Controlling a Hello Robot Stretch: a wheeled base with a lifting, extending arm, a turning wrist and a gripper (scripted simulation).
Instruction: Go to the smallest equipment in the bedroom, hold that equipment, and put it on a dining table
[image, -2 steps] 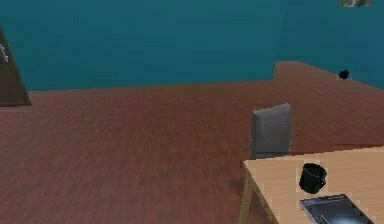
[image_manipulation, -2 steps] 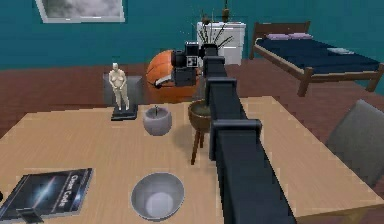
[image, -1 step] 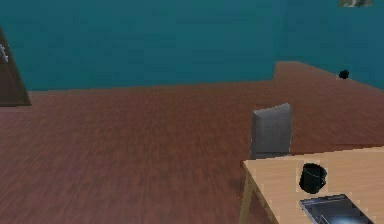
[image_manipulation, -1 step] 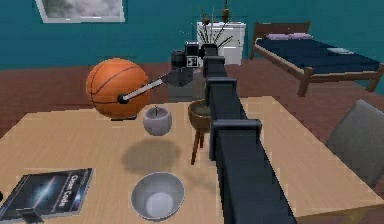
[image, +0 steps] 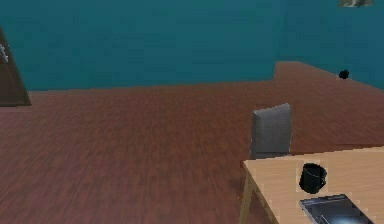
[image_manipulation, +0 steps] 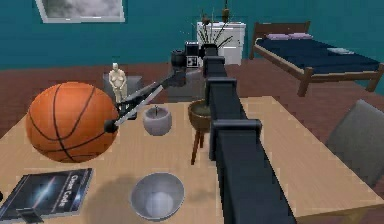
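orange basketball (image_manipulation: 66, 122) meets the claw (image_manipulation: 112, 124) against a wooden table (image_manipulation: 295, 135), held or not i cannot tell

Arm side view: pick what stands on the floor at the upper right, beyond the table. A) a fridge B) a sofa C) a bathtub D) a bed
D: a bed with a wooden frame and a dark cover stands on the floor beyond the table, at the arm side view's upper right.
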